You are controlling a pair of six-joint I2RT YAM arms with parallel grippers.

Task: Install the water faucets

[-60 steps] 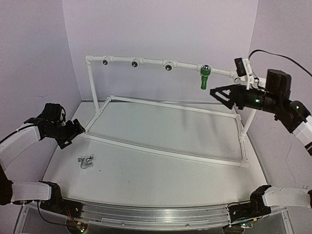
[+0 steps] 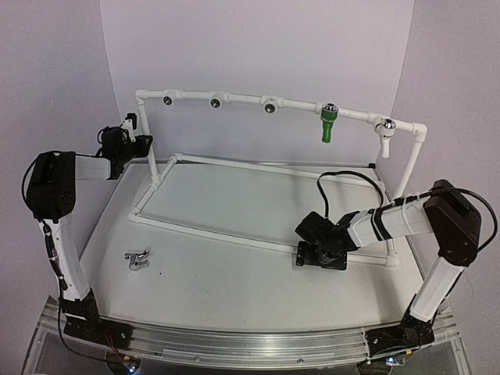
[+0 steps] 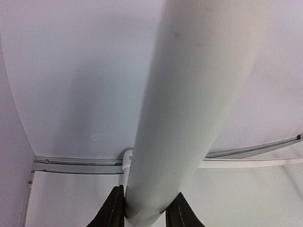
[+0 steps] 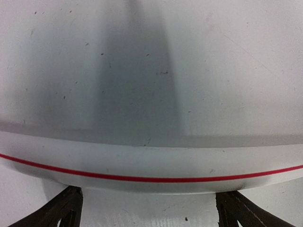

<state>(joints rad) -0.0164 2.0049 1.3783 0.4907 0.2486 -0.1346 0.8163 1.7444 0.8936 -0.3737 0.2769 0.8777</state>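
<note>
Water faucets number three as far as we can see. A green one [image 2: 328, 123] hangs from its socket on the top rail [image 2: 242, 100] of the white pipe frame [image 2: 234, 235], a white one [image 2: 384, 134] sits at the rail's right end, and the silver faucet [image 2: 137, 259] lies loose on the table [image 2: 234, 297], near its front left and well apart from both arms. Three chrome-rimmed sockets [image 2: 216, 101] along the rail stand empty, so we judge the job partly done, with the silver faucet the likely next one to fit. Our left gripper [image 2: 139, 145] pinches the frame's left post [image 3: 189, 94], its fingers [image 3: 113, 210] tight on either side. Our right gripper [image 2: 316, 254] sits low over the front base pipe [image 4: 151, 165], jaws spread wide and holding nothing.
</note>
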